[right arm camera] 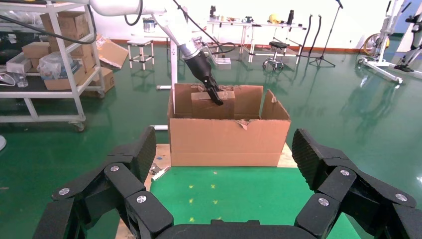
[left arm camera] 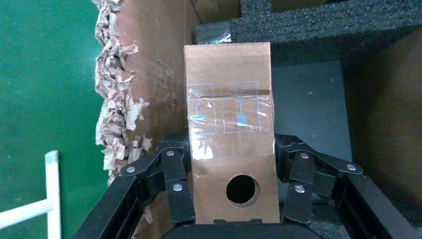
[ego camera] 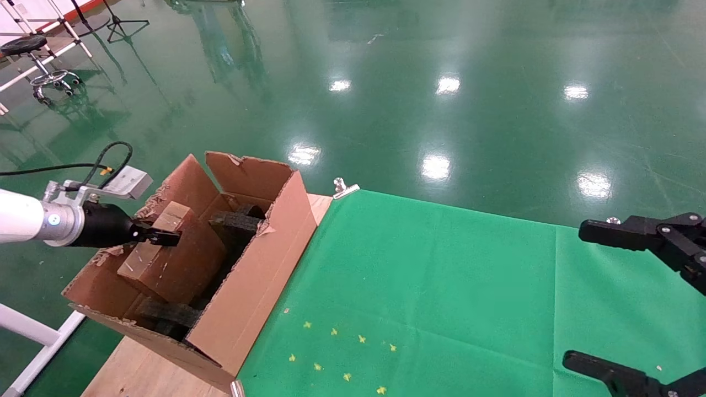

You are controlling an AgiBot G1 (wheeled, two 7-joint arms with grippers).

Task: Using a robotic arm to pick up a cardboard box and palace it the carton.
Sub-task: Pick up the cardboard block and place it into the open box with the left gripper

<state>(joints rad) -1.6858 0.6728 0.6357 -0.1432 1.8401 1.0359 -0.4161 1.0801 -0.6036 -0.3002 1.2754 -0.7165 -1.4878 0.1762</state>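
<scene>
- One arm is at work: the left gripper (ego camera: 160, 236) reaches in over the carton's (ego camera: 259, 275) ragged left flap, its fingers (left arm camera: 175, 172) clamped on both sides of the box (ego camera: 165, 259).
- Box position: inside the carton, at the desk's left edge, tilted, with its upper end above the flap line. Whether its lower end rests on the foam (ego camera: 234, 223) cannot be told.
- Grip: the left wrist view shows the pads on the two side faces near the end with the round hole (left arm camera: 242, 189), taped label beyond them. It looks square and secure.
- Judgement on the step: this is the placing phase, nearly complete. To finish well, lower the box until it bears on the foam or carton floor before opening, not letting it drop from its tilt.
- Keep the wrist clear of the torn flap (left arm camera: 117, 114) just beside the fingers; snagging could drag the carton along the desk edge.
- Open fully, then withdraw upward along the line of entry so the fingers do not tip the box.
- Right gripper (ego camera: 634, 309) is parked over the desk's right edge, jaws spread, holding nothing.
</scene>
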